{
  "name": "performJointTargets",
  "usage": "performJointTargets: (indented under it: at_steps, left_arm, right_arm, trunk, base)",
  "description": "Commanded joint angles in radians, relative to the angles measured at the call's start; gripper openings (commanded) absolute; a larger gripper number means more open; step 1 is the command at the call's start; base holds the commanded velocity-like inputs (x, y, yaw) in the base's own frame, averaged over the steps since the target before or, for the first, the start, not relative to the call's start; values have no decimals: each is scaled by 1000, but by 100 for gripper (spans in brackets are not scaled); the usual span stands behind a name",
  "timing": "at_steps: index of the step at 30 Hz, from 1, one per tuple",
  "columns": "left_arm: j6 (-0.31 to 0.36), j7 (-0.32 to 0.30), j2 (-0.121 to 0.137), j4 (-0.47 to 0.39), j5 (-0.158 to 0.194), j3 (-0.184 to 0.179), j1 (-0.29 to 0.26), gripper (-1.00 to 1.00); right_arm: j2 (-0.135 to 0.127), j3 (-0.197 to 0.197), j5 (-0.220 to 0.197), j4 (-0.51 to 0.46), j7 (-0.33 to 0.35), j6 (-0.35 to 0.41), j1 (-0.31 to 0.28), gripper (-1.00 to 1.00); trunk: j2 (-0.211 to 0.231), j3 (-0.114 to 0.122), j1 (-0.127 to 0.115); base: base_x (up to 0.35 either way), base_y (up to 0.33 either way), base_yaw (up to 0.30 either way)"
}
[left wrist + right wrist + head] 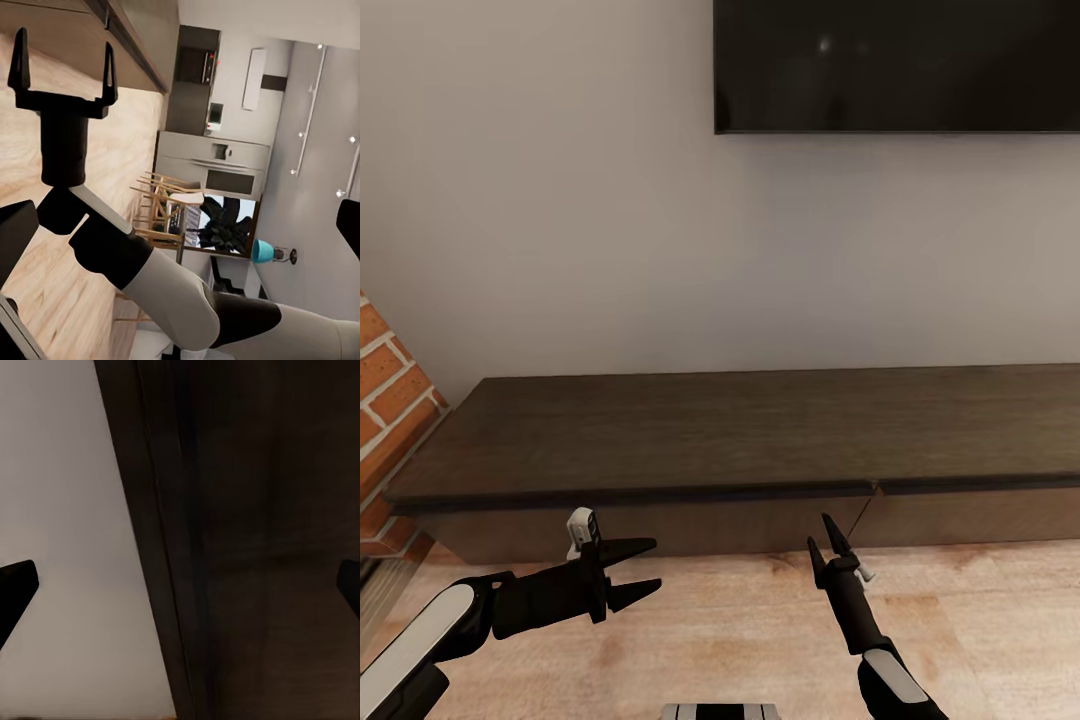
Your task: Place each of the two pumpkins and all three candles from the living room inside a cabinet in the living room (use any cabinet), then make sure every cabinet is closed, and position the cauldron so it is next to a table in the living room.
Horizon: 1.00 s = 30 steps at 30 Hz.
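— So which arm is sitting closer to the cabinet [690, 430] right now?

— I'm judging the right one. The right gripper [828, 545] is pointing up and forward at the cabinet's front, just left of the thin seam where the two drawer fronts are meeting. The left gripper [635, 570] is hanging lower and further left, pointing sideways along the front, not into it.

— And the jaws?

— Both pairs are standing open and holding nothing. In the left wrist view the right gripper [64, 64] is showing its two fingers spread wide, with the cabinet's edge [135, 45] just beyond them.

— How is the cabinet lying?

— It is running long from left to right along the wall, under the dark screen [900, 65], with its left end near the brick column [390, 400]. Both drawers are looking closed, their fronts sitting flush under the overhanging top. So the pull would be going straight back toward the robot, across that long axis.

— Is the right wrist view helping?

— A little. It is showing dark wood [262, 540] close ahead beside the pale wall, so the right arm is facing the unit squarely enough.

— Any pumpkins or candles around?

— I'm not finding any on the top or on the wooden floor [740, 620]. I'm guessing a drawer is wanted open first, and the right arm is better placed for it.
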Motion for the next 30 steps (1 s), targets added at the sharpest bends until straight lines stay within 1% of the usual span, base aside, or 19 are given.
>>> performJointTargets:
  at_steps: [1,11,15,22,27,30]
  left_arm:
    - [0,-10,1,1,-8,-2,-1,100]
    - [0,-10,1,1,-8,-1,-1,100]
    - [0,-10,1,1,-8,-2,-1,100]
    - [0,-10,0,1,-8,-2,-1,100]
    - [0,-10,-1,1,-8,-2,-1,100]
    - [0,-10,-1,2,-8,-2,-1,100]
  right_arm:
    - [1,-5,-1,0,6,10,0,100]
    - [1,-5,7,-3,17,10,0,100]
    - [1,-4,8,-3,17,10,0,100]
    - [1,-4,29,-3,17,10,0,100]
    - [1,-5,32,-3,17,9,0,100]
    - [1,-5,33,-3,17,9,0,100]
  trunk:
    - [0,-1,0]
    - [0,-1,0]
    - [0,-1,0]
    - [0,-1,0]
    - [0,-1,0]
    - [0,-1,0]
  base:
    - [0,0,0]
    - [4,0,0]
    - [150,0,0]
    - [31,0,0]
    - [22,0,0]
    - [191,0,0]
